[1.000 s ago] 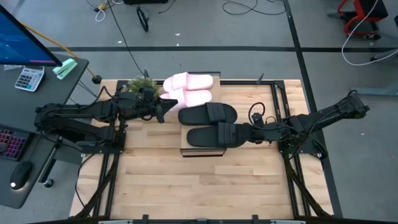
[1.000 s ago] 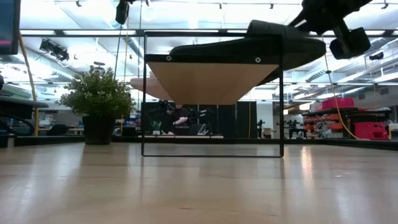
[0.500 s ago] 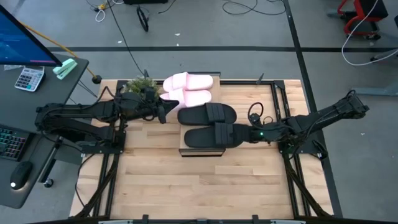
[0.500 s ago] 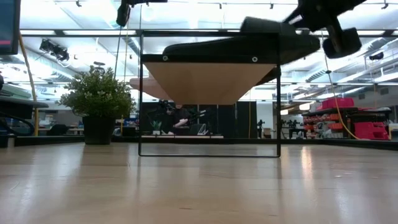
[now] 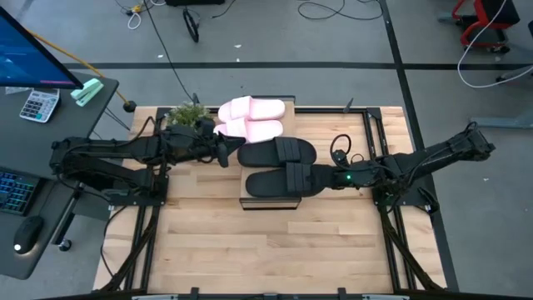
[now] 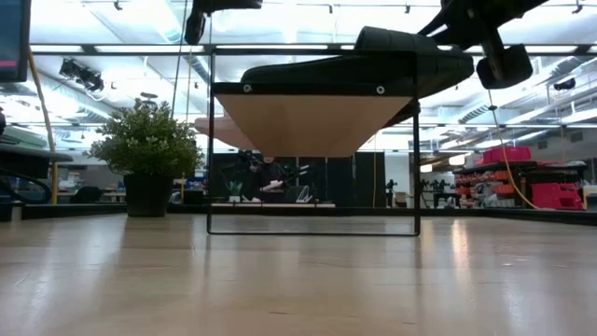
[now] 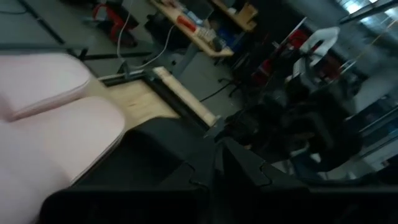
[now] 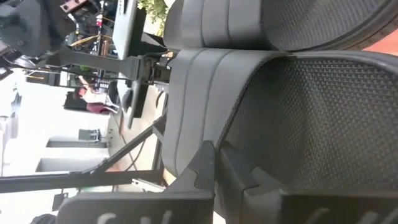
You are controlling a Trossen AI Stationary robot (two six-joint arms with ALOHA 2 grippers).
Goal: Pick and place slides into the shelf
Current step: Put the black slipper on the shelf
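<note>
All four slides up on the shelf (image 5: 246, 200), mid-frame: pink pair (image 5: 252, 119) above, black pair (image 5: 279, 167) below. Right gripper (image 5: 315, 181) at lower black slide's strap, left gripper (image 5: 226, 151) beside upper one; can't tell the grip on either.

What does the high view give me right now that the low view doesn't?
Only the high view shows the two pink slides lying on the shelf, and the left claw beside the black pair, with the right claw at the nearer black slide's strap. Only the low view shows the shelf's thin black legs and open space beneath. Both show black slides on the plank and the potted plant.
</note>
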